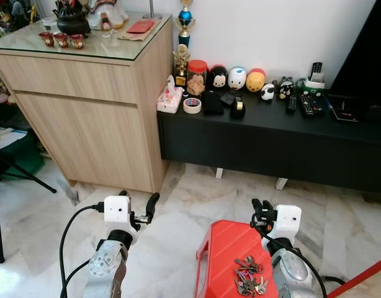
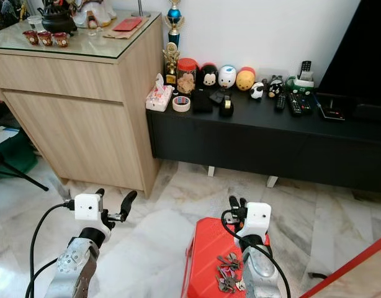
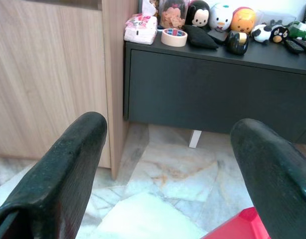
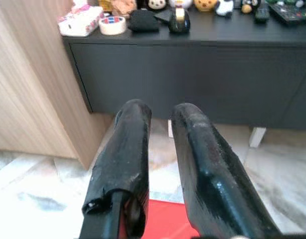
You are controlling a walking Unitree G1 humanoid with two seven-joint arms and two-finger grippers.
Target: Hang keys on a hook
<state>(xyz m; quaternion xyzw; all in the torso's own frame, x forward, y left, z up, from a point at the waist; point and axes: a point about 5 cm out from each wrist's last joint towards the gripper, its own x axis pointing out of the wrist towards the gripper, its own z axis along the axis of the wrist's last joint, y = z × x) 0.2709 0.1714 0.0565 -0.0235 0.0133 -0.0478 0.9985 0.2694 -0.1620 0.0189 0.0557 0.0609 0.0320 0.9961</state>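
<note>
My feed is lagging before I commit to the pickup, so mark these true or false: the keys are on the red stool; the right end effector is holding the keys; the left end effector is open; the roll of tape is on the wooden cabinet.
1. The bunch of metal keys lies on the red plastic stool. True.
2. The right end effector is holding the keys. False: its fingers are nearly closed on nothing, and the keys lie on the stool.
3. The left end effector is open. True.
4. The roll of tape is on the light wooden cabinet. False: it sits on the low black console.
</note>
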